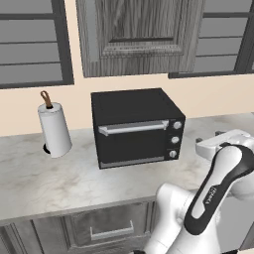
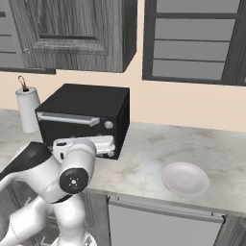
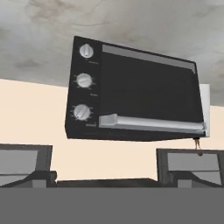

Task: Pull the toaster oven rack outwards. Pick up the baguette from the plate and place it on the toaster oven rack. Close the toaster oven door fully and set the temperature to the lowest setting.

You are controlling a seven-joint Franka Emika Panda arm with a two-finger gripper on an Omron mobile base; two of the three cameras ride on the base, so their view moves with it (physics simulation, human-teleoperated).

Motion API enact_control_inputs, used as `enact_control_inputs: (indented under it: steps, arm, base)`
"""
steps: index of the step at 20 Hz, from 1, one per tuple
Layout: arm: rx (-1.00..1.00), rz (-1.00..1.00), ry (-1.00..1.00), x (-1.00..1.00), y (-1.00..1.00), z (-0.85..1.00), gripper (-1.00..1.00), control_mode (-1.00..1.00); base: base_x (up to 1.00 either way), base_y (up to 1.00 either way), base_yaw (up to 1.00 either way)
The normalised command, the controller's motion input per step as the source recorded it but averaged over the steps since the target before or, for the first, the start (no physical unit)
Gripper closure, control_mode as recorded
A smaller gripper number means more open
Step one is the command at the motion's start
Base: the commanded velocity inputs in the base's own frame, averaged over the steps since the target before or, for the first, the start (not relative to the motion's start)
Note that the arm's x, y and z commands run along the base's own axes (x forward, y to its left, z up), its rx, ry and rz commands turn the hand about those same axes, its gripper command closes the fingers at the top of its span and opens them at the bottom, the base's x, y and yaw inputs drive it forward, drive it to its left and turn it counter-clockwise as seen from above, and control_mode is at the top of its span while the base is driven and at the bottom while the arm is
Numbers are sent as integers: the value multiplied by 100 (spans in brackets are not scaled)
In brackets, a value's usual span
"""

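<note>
The black toaster oven (image 1: 136,126) (image 2: 81,115) stands on the counter against the wall. Its door (image 3: 148,92) is shut, with the silver bar handle (image 1: 133,127) (image 3: 151,123) across it. The rack is hidden behind the door. Three knobs (image 1: 173,140) (image 3: 83,81) run in a column at its front right. The hand view is rolled upside down. My gripper (image 2: 109,145) (image 1: 207,139) hovers open and holds nothing, a short way in front of the oven's right side. The white plate (image 2: 185,178) lies bare on the counter to the right. The baguette is out of view.
A paper towel roll (image 1: 54,130) (image 2: 27,114) stands left of the oven. A grey wall cabinet (image 1: 139,34) hangs above it, with dark-framed windows on both sides. The marble counter (image 1: 49,178) has free room in front of the oven and around the plate.
</note>
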Motion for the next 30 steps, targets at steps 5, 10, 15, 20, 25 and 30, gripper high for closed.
enact_control_inputs:
  steps: [5,10,15,20,25,30]
  arm:
    - [21,-6,-2,47,41,0,-100,-100]
    - [14,-10,-2,31,27,-2,-100,-100]
    - [-3,6,-5,-2,0,0,-100,-100]
    - [-27,33,-12,-2,0,-23,-100,-100]
    - [-43,35,-2,0,1,-52,-100,-100]
    - [-38,36,-51,-22,-2,-8,-100,-100]
  base:
    - [0,0,0]
    - [0,0,0]
    - [0,0,0]
    - [0,0,0]
    - [0,0,0]
    - [0,0,0]
